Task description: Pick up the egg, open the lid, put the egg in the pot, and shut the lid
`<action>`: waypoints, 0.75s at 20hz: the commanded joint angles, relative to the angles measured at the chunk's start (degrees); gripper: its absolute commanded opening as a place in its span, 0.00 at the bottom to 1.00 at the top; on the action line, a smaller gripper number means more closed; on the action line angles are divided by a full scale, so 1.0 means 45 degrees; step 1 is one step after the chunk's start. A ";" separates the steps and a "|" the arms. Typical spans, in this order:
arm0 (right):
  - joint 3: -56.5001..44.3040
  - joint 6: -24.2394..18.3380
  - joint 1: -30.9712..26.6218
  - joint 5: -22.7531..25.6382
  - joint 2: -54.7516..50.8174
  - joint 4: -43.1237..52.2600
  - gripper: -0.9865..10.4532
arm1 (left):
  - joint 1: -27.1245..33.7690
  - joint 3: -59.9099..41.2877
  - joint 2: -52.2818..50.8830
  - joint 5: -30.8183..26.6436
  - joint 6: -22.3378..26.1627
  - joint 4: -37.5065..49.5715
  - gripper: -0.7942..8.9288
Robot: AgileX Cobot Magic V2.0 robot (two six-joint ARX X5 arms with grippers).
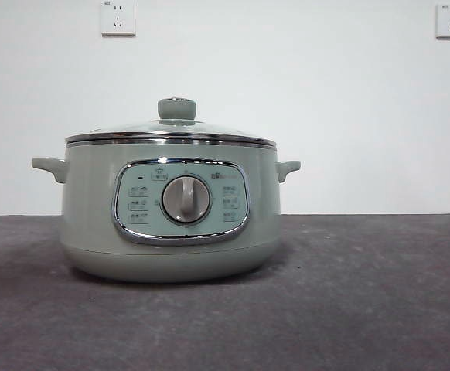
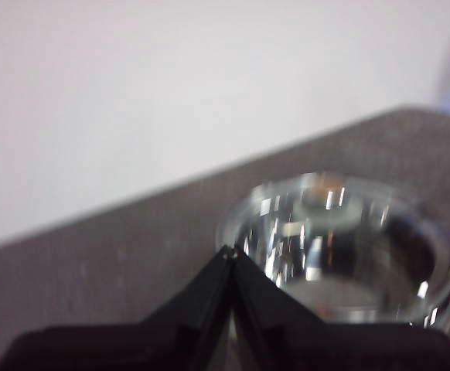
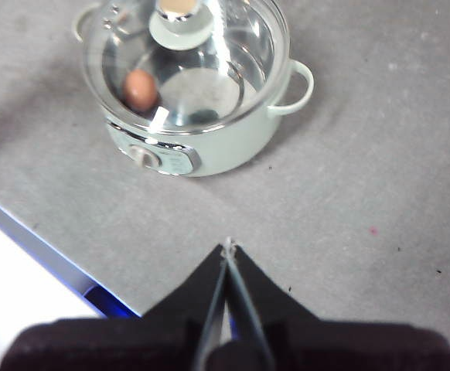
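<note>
Nearest the front camera we see the pot [image 1: 171, 220], sage green, sitting upright on the dark grey table [image 1: 364, 309]. Its control panel [image 1: 181, 201] faces us, chrome-framed, with a silver dial [image 1: 185, 199] in the middle. Two small handles stick out, one on each side. The lid [image 1: 171, 133] is on the pot, steel rim seated flat all around, green knob [image 1: 177, 109] on top. Behind is a white wall [image 1: 287, 93] with two sockets high up, one socket [image 1: 117, 17] above the left part of the pot and another at the far right.

No arm shows in the front view. In the right wrist view we see the right gripper [image 3: 228, 249] well apart from the pot, above bare table, jaws pressed together to a point, nothing held. From there we look down through the glass lid and see the egg [image 3: 139, 90] inside the pot, reddish brown, lying on the pot floor close to the inner wall, on the side toward the control panel. The table edge and a blue strip [image 3: 47, 259] show beside that gripper.

In the left wrist view, blurred, we see the left gripper [image 2: 230, 253] with jaws together, empty, high above the table, with the lid beyond the jaws. The glass is full of reflections there; we cannot make out the egg from this side.
</note>
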 commanded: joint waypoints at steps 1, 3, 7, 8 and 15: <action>-0.0053 0.0126 0.0010 0.0189 0.0151 -0.0301 0.09 | 0.0311 -0.2297 -0.1467 -0.0321 0.0155 0.0942 0.08; -0.0053 0.0126 0.0010 0.0515 0.0311 -0.0301 0.09 | 0.0364 -0.3886 -0.2419 -0.0515 -0.0117 0.1413 0.08; -0.0053 0.0126 0.0010 0.0568 0.0476 -0.0301 0.09 | 0.0359 -0.6071 -0.3827 -0.1681 -0.1103 0.1666 0.08; -0.0053 0.0121 0.0010 0.0622 0.0500 -0.0301 0.09 | 0.0359 -0.6407 -0.4036 -0.1807 -0.1297 0.1744 0.08; -0.0053 0.0126 0.0010 0.0860 0.0549 -0.0296 0.09 | 0.0364 -0.7368 -0.4629 -0.3249 -0.2273 0.1957 0.08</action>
